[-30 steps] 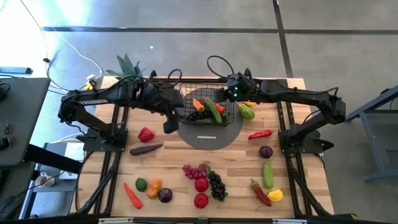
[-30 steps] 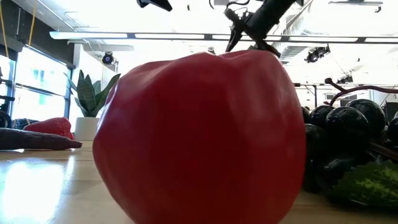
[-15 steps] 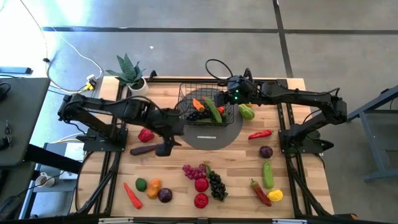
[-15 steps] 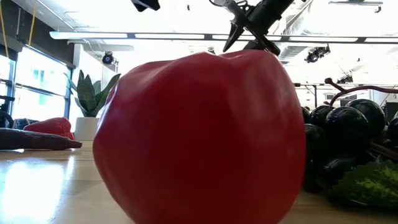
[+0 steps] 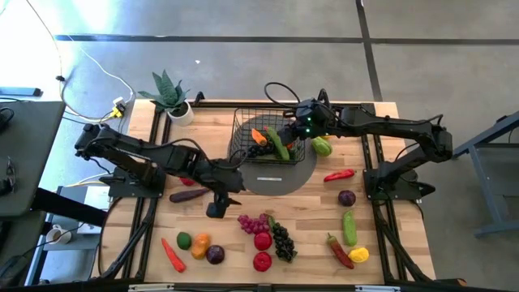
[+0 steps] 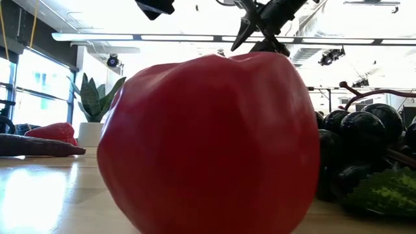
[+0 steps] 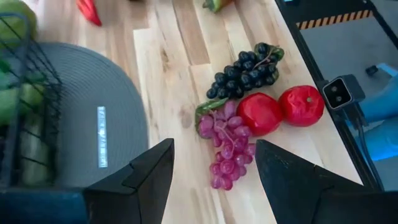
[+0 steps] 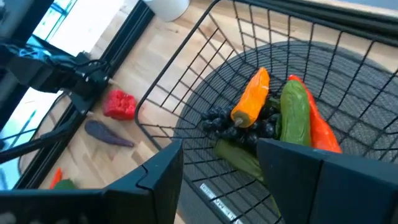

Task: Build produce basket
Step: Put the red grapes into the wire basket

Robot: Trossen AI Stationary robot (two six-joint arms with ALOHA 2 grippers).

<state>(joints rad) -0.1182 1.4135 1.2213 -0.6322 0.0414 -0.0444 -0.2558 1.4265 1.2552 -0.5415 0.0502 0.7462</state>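
1. The wooden table (image 5: 162, 227) carries everything; a grey round mat (image 5: 272, 178) lies toward its far middle.
2. The basket (image 5: 243, 130) stands on the far part of that mat. Inside it lie an orange pepper (image 8: 250, 94), a green cucumber (image 8: 295, 112), a dark grape bunch (image 8: 239, 126) and a red-orange piece against the cucumber.
3. The right gripper (image 5: 285, 135) hangs over the basket's right side, above the cucumber. Its fingers (image 8: 149, 180) stand apart with nothing between them.
4. The left gripper (image 5: 217, 207) hovers over bare wood just off the mat's near-left edge. Its fingers (image 7: 146, 174) are spread and empty.
5. Nearest the left gripper, just to its right, lies a purple grape bunch (image 7: 227, 146), with two red apples (image 7: 280, 109) and a black grape bunch (image 7: 242, 71) right beside it.
6. A red pepper (image 5: 189, 175) and a purple eggplant (image 5: 190, 195) lie to the left of the left gripper.
7. The remaining produce is scattered along the near edge and the right side of the table, well apart from the basket except for a green vegetable close by its right side.
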